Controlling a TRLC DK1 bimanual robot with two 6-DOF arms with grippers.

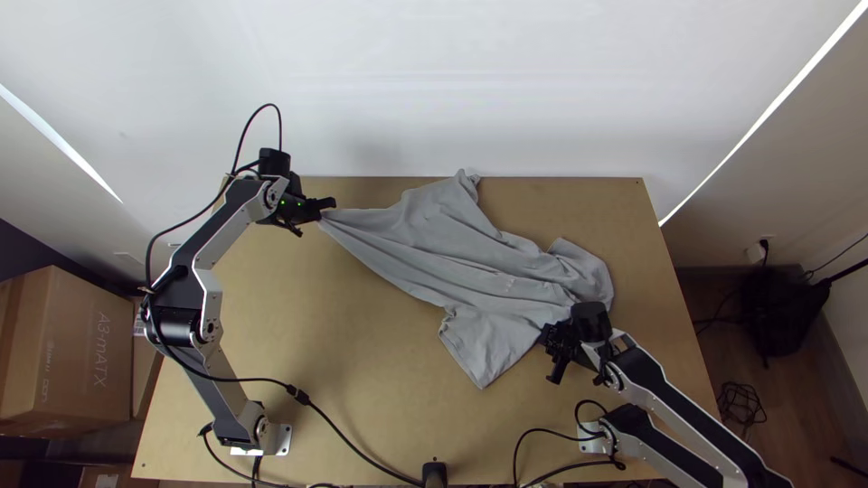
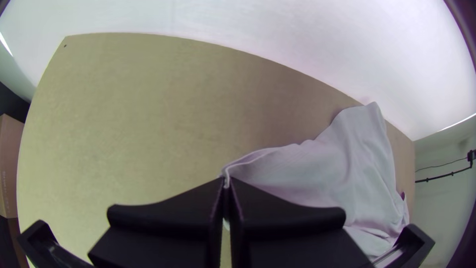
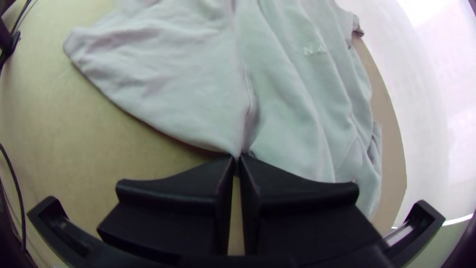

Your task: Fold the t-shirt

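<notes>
The grey t-shirt [image 1: 470, 262] lies wrinkled and stretched diagonally across the table, one corner drawn to a point at the far left. At that point my left gripper [image 1: 324, 210] is shut on the cloth. In the left wrist view, a fold of the shirt [image 2: 317, 168] runs into the left gripper [image 2: 226, 181]. Beside the shirt's near right edge is my right gripper [image 1: 548, 339]. The right wrist view has the right gripper [image 3: 237, 159] shut on the edge of the shirt [image 3: 173, 89], where the cloth gathers into a crease.
Bare wooden table [image 1: 325, 334] lies between the left arm and the shirt. Black cables [image 1: 348, 447] run along the near edge. A white wall [image 1: 434, 90] stands behind the table. Cardboard boxes [image 1: 68, 352] are beyond its left side.
</notes>
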